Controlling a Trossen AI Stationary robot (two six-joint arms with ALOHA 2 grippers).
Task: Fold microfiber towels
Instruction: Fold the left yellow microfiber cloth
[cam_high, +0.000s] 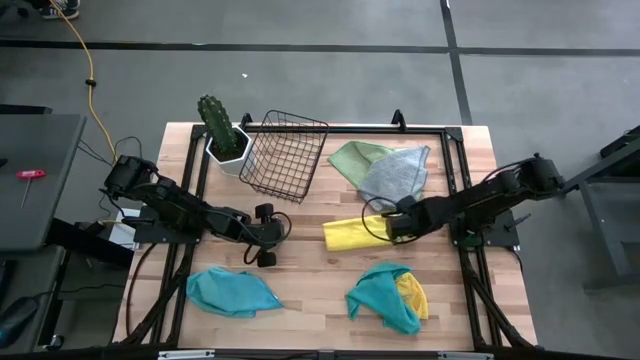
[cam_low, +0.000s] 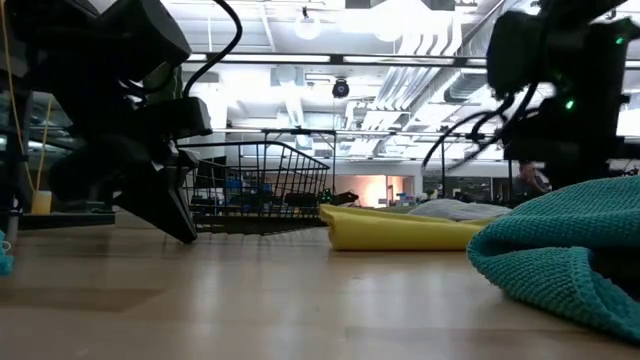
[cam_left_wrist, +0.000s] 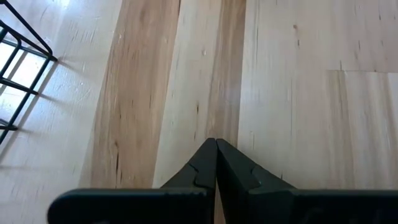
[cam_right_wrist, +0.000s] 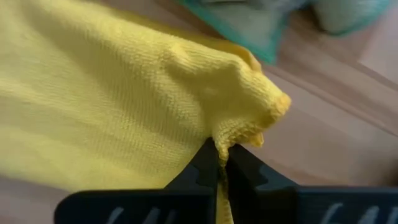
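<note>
A folded yellow towel (cam_high: 350, 234) lies flat at the table's middle; it also shows in the low view (cam_low: 400, 231). My right gripper (cam_high: 392, 226) is shut on its right end. My left gripper (cam_high: 268, 232) is shut and empty over bare wood left of centre. A teal towel (cam_high: 232, 292) lies crumpled at the front left. A teal towel (cam_high: 380, 296) lies over a yellow one (cam_high: 413, 296) at the front right. A light green towel (cam_high: 356, 157) and a grey towel (cam_high: 396, 176) lie at the back. My right gripper pinches the yellow towel's right-end corner (cam_right_wrist: 239, 134) between its two fingers, where the cloth bunches into a small fold. It comes at the corner from the table's right side. The rest of the towel lies flat on the table.
A black wire basket (cam_high: 285, 152) and a potted cactus (cam_high: 224, 133) stand at the back left. Bare wood (cam_high: 300, 270) lies between the two arms.
</note>
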